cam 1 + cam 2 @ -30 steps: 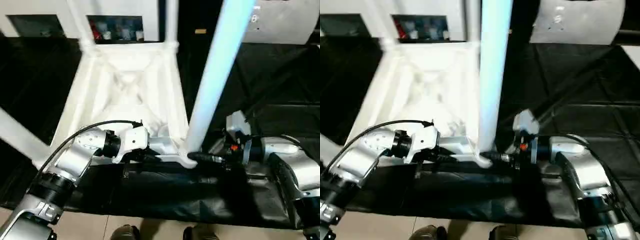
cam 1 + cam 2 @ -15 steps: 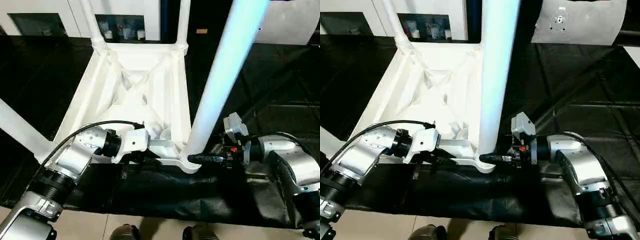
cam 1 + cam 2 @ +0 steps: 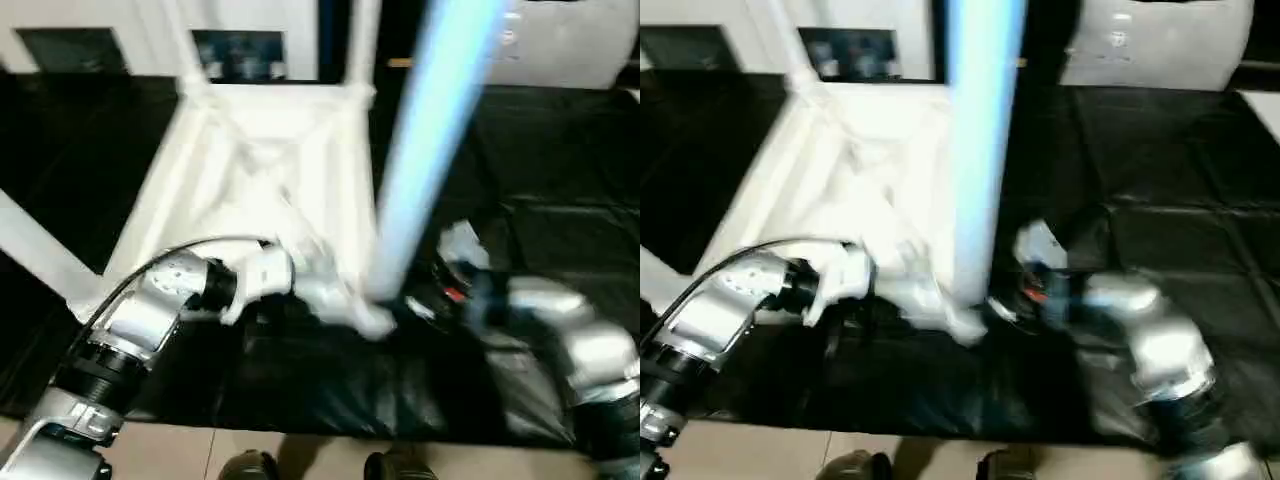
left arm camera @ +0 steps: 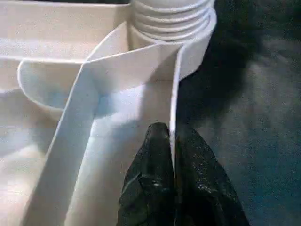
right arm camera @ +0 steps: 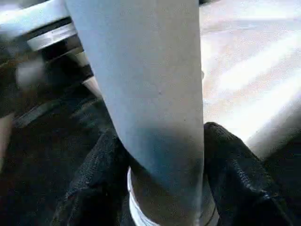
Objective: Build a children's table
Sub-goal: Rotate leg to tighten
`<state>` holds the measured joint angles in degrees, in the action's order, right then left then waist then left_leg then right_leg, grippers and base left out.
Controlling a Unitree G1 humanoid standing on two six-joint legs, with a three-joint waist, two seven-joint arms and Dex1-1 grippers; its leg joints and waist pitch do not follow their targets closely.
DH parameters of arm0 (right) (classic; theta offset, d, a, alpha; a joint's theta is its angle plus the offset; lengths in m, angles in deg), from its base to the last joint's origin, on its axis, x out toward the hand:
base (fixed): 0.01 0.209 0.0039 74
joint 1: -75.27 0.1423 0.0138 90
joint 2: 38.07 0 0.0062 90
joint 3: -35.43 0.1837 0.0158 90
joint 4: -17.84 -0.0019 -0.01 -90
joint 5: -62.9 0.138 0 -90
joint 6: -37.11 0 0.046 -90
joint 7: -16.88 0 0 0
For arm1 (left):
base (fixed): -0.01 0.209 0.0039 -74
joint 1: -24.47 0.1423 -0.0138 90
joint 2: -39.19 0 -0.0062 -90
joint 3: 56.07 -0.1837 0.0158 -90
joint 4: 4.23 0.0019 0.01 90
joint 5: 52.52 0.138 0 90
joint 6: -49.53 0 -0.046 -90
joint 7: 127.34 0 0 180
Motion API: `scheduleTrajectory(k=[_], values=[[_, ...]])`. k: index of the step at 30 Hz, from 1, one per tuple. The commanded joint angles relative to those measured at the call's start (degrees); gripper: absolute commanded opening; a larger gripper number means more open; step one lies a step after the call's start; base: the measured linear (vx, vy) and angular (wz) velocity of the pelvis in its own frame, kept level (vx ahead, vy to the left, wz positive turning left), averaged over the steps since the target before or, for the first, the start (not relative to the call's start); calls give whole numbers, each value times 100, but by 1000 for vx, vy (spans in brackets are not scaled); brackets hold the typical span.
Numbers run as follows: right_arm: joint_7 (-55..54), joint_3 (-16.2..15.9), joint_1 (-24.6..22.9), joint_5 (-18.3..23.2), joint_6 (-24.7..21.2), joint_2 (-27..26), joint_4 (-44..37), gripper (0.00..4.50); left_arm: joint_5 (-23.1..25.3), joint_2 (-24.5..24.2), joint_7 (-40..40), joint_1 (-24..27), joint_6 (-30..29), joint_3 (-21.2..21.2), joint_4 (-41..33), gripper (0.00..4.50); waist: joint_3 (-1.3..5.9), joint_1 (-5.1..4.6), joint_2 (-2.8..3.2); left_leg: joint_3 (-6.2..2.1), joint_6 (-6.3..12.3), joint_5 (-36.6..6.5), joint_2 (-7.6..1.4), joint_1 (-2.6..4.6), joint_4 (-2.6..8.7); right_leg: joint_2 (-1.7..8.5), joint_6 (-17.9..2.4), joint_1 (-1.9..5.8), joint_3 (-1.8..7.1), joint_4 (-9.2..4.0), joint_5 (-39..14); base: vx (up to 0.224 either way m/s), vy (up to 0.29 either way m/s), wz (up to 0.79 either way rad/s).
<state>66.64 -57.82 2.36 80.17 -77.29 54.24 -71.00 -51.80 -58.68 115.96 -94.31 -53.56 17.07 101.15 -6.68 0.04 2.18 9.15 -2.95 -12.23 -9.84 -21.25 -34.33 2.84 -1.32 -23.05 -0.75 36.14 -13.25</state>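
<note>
The children's table top [image 3: 260, 170] lies upside down on the black sheet, ribs facing up. Four legs stand in its corner sockets: the near right leg [image 3: 425, 150], a near left leg, a far left leg and a far right leg [image 3: 362, 40]. My left gripper [image 4: 171, 134] is shut on the thin rim wall [image 4: 175, 94] of the top, close to the near right socket [image 4: 171, 19]. My right gripper [image 5: 164, 155] is shut on the base of the near right leg [image 5: 146, 70], with one black finger [image 5: 94, 179] on each side of it.
The black sheet [image 3: 560, 150] covers the work surface around the table. A person's shoes [image 3: 250, 465] show at the near edge. White cabinets [image 3: 90, 30] and a grey panel [image 3: 570, 40] stand at the back.
My right gripper's fingers have closed in on the base of the near right leg. The head views have shifted a little. My left gripper keeps its hold on the rim.
</note>
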Motion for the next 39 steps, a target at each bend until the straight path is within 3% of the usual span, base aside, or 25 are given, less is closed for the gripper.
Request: scheduleTrajectory(k=[1, 2, 3, 7, 10, 12, 14, 15, 17, 20, 24, 26, 30, 35, 39], values=[[-258, -415, -12, 139, -327, -312, -119, 204, -125, 400, -546, -6, -225, -78, -332, 0, 281, 8, -88, -75, 389, -262, -282, 15, 434, 472, -1670, 355, 215, -448, -352, -53, 13, -8], [-704, -359, 16, 64, -395, -614, -106, 203, -86, 614, -880, -21, -441, -21, -389, 0, 272, -31, -62, -65, 301, -380, -279, 25, 439, 461, -1604, 340, 228, -471, -482, 0, 0, 0], [-704, -359, 16, 64, -395, -614, -106, 203, -86, 614, -880, -21, -441, -21, -389, 0, 254, -69, -66, -60, 257, -508, -271, 33, 445, 453, -1553, 309, 234, -502, -593, 0, 0, 0], [-2453, -203, 289, -434, -381, -1786, 329, 203, 244, 1502, -2143, -263, -843, 40, -184, 0, 240, -130, -75, -45, 159, -600, -242, 34, 460, 439, -1336, 267, 259, -563, -1001, 0, 0, 0], [-2765, -133, 327, -509, -268, -1999, 428, 203, 356, 1670, -2356, -332, -903, 6, -111, 0, 277, -123, -65, -49, 193, -316, -241, 22, 453, 429, -1303, 304, 261, -527, -472, 0, 0, 0], [-2875, -57, 276, -493, -163, -2046, 366, 258, 457, 1717, -2423, -360, -965, -31, -89, 0, 318, -94, -59, -42, 363, 15, -231, 11, 435, 421, -1370, 346, 262, -463, 355, 0, 0, 0], [-2911, -17, 245, -482, -111, -2044, 332, 278, 497, 1720, -2441, -372, -975, -49, -73, 0, 321, -91, -59, -41, 453, 122, -226, 1, 428, 417, -1403, 357, 253, -439, 693, 0, 0, 0], [-2806, 80, 159, -396, -55, -1932, 247, 287, 508, 1628, -2360, -337, -921, -69, -87, 0, 325, -82, -49, -41, 573, 124, -239, 10, 430, 434, -1456, 365, 246, -438, 872, 0, 0, 0], [-2296, 208, -58, -313, 161, -1507, 53, 314, 527, 1350, -2109, -230, -791, -118, -111, 0, 340, -63, -52, -37, 640, 72, -249, 11, 419, 432, -1490, 386, 242, -431, 935, 0, 0, 0], [-1923, 327, -189, -253, 213, -1275, -124, 334, 596, 1218, -2002, -169, -787, -106, -98, 0, 338, -57, -67, -38, 755, 106, -255, -13, 414, 432, -1522, 400, 234, -412, 1104, 0, 0, 0], [-1393, 390, -301, -136, 308, -740, -238, 371, 579, 987, -1715, -130, -541, -155, -80, 0, 328, -82, -72, -31, 699, -188, -254, 4, 419, 450, -1521, 392, 235, -496, 312, 0, 0, 0], [-808, 449, -342, -2, 445, -198, -193, 371, 484, 700, -1255, -81, -138, -282, -104, 0, 346, -62, -91, -31, 729, -113, -259, 2, 410, 444, -1494, 405, 245, -485, 358, 0, 0, 0], [131, 509, -274, 109, 656, 417, -77, 371, 313, 305, -467, -27, 538, -432, -45, 0, 397, -47, -82, -28, 1016, 253, -255, -5, 357, 432, -1622, 408, 219, -380, 1189, 0, 0, 0], [862, 477, -175, 201, 836, 864, 55, 371, 243, 6, 99, -60, 978, -547, 97, 0, 408, 51, -72, -18, 1137, 275, -303, 41, 346, 452, -1732, 361, 207, -359, 1079, 0, 0, 0], [1837, 215, -82, 383, 930, 1350, 162, 354, 70, -210, 746, -120, 1349, -648, 192, 0, 421, 107, -74, -7, 1194, 325, -317, 50, 321, 462, -1805, 352, 200, -331, 1067, 0, 0, 0]])
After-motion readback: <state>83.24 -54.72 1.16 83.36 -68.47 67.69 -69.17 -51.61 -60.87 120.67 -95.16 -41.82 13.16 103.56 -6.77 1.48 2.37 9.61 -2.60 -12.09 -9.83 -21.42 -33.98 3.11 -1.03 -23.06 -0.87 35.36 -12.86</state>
